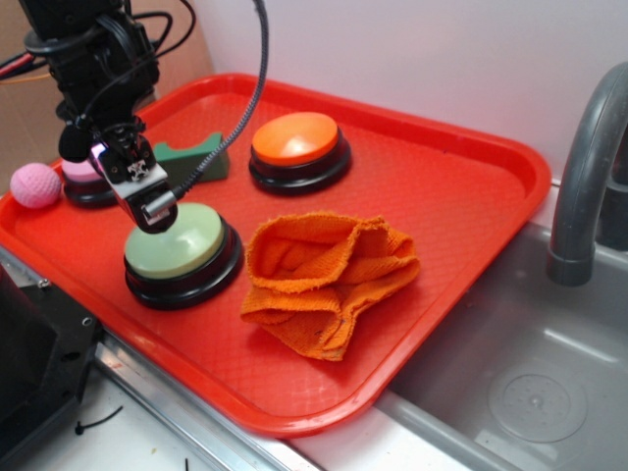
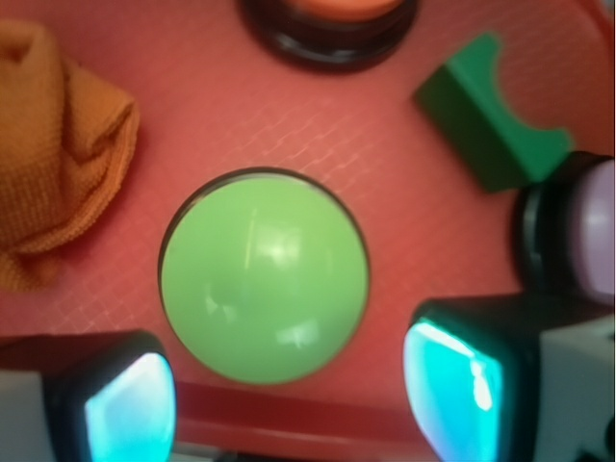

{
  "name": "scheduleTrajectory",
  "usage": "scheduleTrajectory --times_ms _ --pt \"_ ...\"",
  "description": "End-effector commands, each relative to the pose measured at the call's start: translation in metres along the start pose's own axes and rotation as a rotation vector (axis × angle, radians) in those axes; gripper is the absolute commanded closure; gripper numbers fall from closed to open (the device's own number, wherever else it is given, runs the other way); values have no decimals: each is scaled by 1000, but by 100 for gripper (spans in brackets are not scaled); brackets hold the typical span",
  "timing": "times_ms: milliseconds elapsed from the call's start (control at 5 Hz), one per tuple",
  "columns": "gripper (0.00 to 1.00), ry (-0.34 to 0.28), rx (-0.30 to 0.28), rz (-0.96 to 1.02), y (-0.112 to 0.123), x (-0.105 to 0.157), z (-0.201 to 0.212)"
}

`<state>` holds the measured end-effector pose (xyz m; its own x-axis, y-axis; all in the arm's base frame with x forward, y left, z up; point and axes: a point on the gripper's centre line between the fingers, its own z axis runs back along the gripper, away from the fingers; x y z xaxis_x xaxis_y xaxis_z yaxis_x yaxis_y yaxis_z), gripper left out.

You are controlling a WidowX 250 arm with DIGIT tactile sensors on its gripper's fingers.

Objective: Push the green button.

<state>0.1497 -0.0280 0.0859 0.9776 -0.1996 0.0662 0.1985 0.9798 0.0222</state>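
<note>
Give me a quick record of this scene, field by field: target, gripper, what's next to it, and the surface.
target: green button, domed, on a black base, on the tray
gripper: gripper above the button, fingers apart, one either side of the dome's near edge; contact cannot be told
neighbours: orange cloth beside it, orange button and dark green block behind, pink-topped button to the side
also on tray: pink ball
surface: red tray beside a sink

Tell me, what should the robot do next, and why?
Probably go straight down and press. The gripper hangs just above the green button, its jaws apart with the dome between them in the wrist view, so it seems lined up already.
</note>
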Motion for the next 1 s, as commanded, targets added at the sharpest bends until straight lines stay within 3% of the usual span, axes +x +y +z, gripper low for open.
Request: scheduleTrajectory --times_ms 0,200,400,600,800 --pt "0 -21 -40 -29 -10 8 -26" --pt "0 -23 -36 -27 -11 8 -29" --pt "0 18 -55 -29 -10 9 -37" --pt "0 105 -54 -35 -10 12 -40" --pt "0 92 -85 -20 -8 10 -41"
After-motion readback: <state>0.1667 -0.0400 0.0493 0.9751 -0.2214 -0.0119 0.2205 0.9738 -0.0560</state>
